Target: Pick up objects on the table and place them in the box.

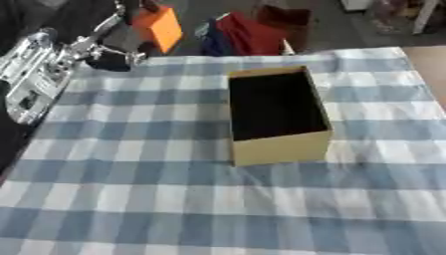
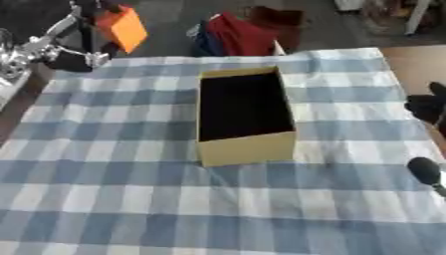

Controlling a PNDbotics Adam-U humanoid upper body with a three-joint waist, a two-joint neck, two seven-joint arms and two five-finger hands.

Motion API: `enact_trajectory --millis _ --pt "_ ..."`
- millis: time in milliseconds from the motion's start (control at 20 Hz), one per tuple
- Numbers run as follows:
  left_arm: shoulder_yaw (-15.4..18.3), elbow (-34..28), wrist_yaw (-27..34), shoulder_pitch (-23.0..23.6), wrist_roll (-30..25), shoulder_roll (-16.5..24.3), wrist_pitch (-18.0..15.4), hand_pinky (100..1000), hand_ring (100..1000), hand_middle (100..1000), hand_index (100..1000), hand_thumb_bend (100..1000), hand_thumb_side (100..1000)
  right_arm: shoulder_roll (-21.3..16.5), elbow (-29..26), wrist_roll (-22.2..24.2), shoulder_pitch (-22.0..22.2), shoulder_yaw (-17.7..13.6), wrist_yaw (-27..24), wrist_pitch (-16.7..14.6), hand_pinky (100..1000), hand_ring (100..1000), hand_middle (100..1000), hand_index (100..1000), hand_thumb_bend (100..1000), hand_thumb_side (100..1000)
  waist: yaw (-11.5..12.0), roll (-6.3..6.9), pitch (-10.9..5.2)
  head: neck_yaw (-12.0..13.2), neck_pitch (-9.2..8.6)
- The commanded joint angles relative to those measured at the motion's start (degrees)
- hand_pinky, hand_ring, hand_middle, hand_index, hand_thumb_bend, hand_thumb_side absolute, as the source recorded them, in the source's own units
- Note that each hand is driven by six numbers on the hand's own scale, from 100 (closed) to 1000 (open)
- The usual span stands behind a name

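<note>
An open cardboard box (image 1: 280, 147) with a dark, empty-looking inside stands in the middle of the blue and white checked tablecloth (image 1: 174, 199). My left arm comes in from the upper left and is raised past the table's far left corner. Its hand (image 1: 131, 7) shows dark at the top edge, with an orange object (image 1: 159, 27) hanging right under it, apparently held. The fingers themselves are in view beside the orange object. My right hand (image 2: 427, 107) shows at the right edge in the right eye view, with dark straight fingers and nothing in them, well to the right of the box.
Red and blue things (image 1: 244, 35) lie on the floor beyond the table's far edge. A brown surface (image 1: 431, 64) adjoins the table at the right. No other loose objects show on the cloth around the box.
</note>
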Motion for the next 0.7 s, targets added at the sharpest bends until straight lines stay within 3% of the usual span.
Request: enact_trajectory --millis 50,300,700 --pt "-2.4 -2.3 1.2 -1.6 -2.8 -0.8 -1.4 599 527 486 623 211 100 -0.2 -1.3 0.2 -0.6 0.3 0.4 -0.2 900 859 822 1000 669 630 -0.1 -0.16 -1.3 -0.1 0.28" --pt "-6.3 -4.6 0.2 -2.8 -5.7 -3.9 -4.1 608 535 498 633 222 100 0.2 -1.5 0.4 -0.6 0.6 0.3 -0.1 900 860 822 1000 669 628 -0.2 -0.4 -1.22 0.0 0.23" --pt "-9.3 -3.9 -0.6 -4.2 -8.5 -7.8 -5.9 637 559 525 660 218 100 0.3 -1.5 0.6 -0.7 0.7 -0.3 0.0 901 860 821 1000 665 631 -0.2 -0.53 -0.64 -0.1 0.11"
